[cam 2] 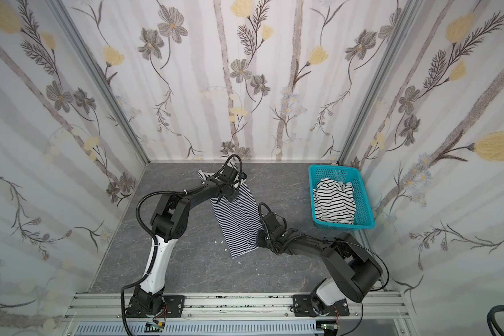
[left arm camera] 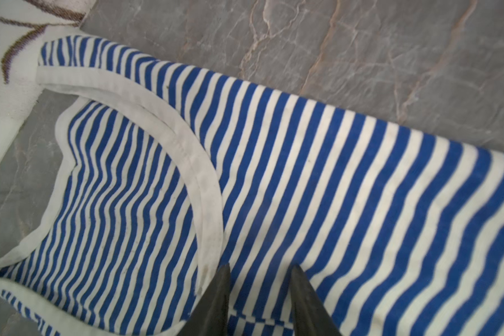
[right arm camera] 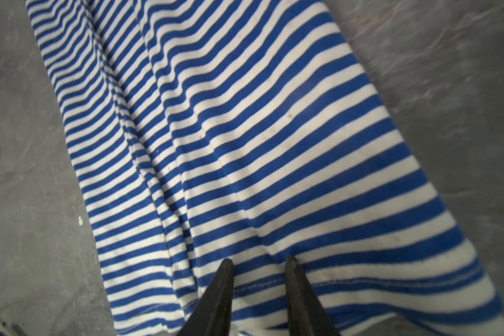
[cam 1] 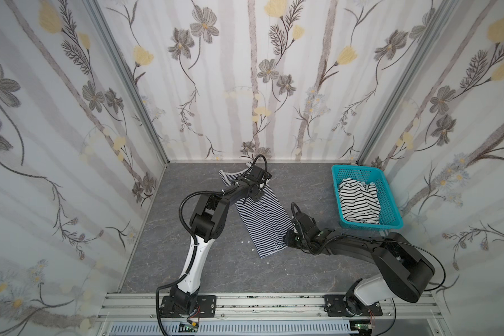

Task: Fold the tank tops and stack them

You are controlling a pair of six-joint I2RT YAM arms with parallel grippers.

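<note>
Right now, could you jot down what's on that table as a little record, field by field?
navy-striped top: lying long and narrow on the grey table
black-striped top: crumpled inside the turquoise basket
left jaws: slightly apart, tips at the navy-striped top's white-trimmed neckline end
right jaws: slightly apart, tips at its hem end
stack: not started

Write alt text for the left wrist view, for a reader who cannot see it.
A blue-and-white striped tank top with white trim lies spread on a grey marbled table. The left gripper has its dark jaws parted over the cloth, beside the trim.
</note>
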